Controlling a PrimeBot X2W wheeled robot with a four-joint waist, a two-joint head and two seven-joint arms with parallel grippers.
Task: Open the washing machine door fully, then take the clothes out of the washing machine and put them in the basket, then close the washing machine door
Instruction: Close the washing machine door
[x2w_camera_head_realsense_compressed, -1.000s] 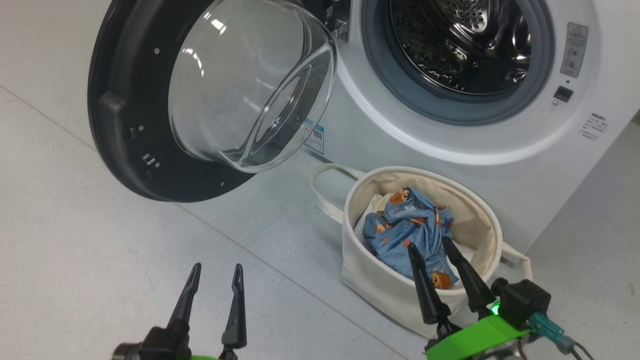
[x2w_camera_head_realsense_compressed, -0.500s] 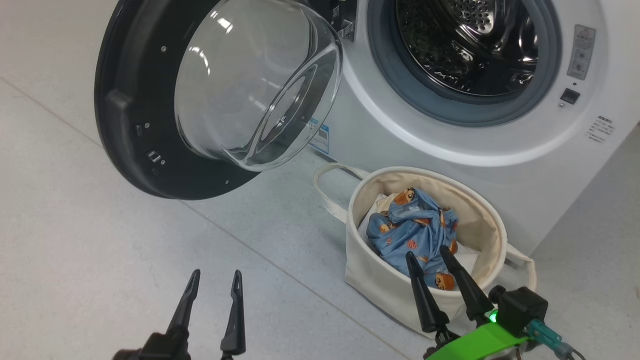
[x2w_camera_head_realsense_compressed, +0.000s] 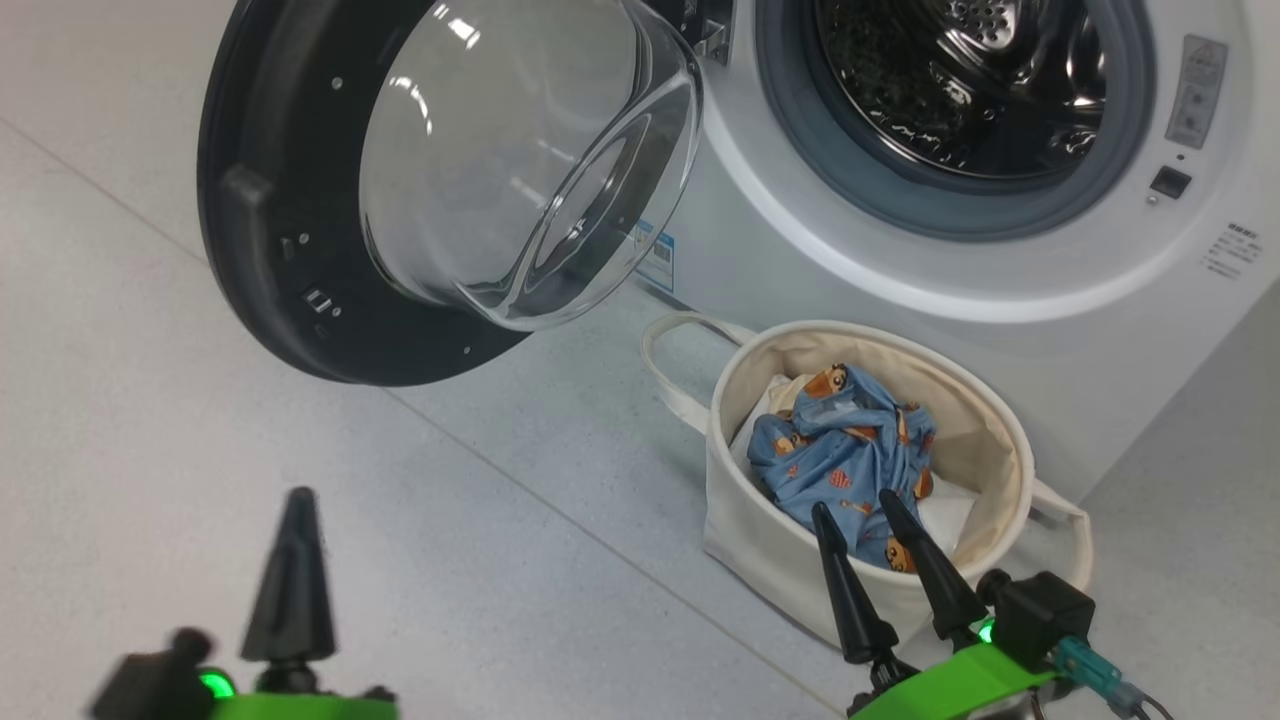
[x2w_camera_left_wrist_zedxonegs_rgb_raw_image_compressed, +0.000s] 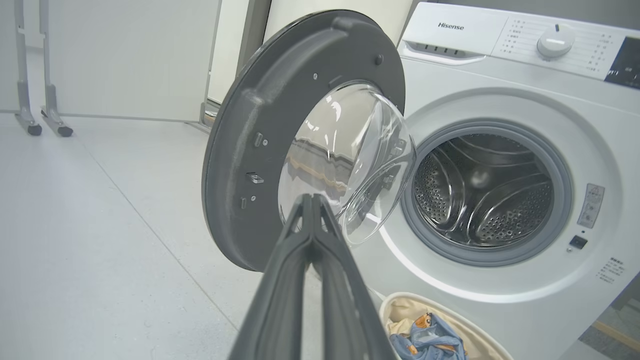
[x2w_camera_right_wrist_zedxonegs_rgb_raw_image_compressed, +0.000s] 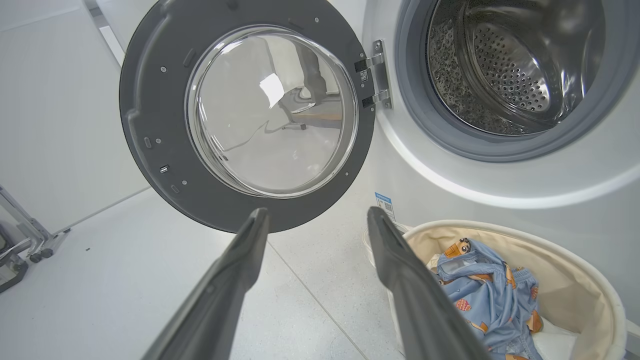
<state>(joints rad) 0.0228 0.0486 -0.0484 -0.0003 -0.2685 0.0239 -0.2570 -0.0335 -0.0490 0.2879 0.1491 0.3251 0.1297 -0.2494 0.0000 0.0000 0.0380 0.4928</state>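
The washing machine door (x2w_camera_head_realsense_compressed: 300, 210) (x2w_camera_left_wrist_zedxonegs_rgb_raw_image_compressed: 260, 165) (x2w_camera_right_wrist_zedxonegs_rgb_raw_image_compressed: 150, 125), black-rimmed with a clear glass bowl, stands swung wide open to the left of the white washing machine (x2w_camera_head_realsense_compressed: 1000, 330) (x2w_camera_left_wrist_zedxonegs_rgb_raw_image_compressed: 500, 45) (x2w_camera_right_wrist_zedxonegs_rgb_raw_image_compressed: 550, 185). The drum looks empty. The blue bear-print clothes (x2w_camera_head_realsense_compressed: 845, 455) (x2w_camera_right_wrist_zedxonegs_rgb_raw_image_compressed: 480, 295) (x2w_camera_left_wrist_zedxonegs_rgb_raw_image_compressed: 430, 340) lie bunched in the cream basket (x2w_camera_head_realsense_compressed: 770, 540) (x2w_camera_right_wrist_zedxonegs_rgb_raw_image_compressed: 590, 280) (x2w_camera_left_wrist_zedxonegs_rgb_raw_image_compressed: 395, 305) on the floor before the machine. My left gripper (x2w_camera_head_realsense_compressed: 297, 560) (x2w_camera_left_wrist_zedxonegs_rgb_raw_image_compressed: 312, 200) is shut on nothing, low at the left, well short of the door. My right gripper (x2w_camera_head_realsense_compressed: 855, 515) (x2w_camera_right_wrist_zedxonegs_rgb_raw_image_compressed: 315, 217) is open and empty, over the basket's near rim.
Pale grey floor tiles stretch left of the basket and under the door. A white partition on castor feet (x2w_camera_left_wrist_zedxonegs_rgb_raw_image_compressed: 45, 125) stands far back left. A white wall panel runs behind the door.
My left gripper's fingers have closed together and the gripper has shifted left. The head camera has drifted, sliding the washer and basket slightly right. The right gripper stays open by the basket.
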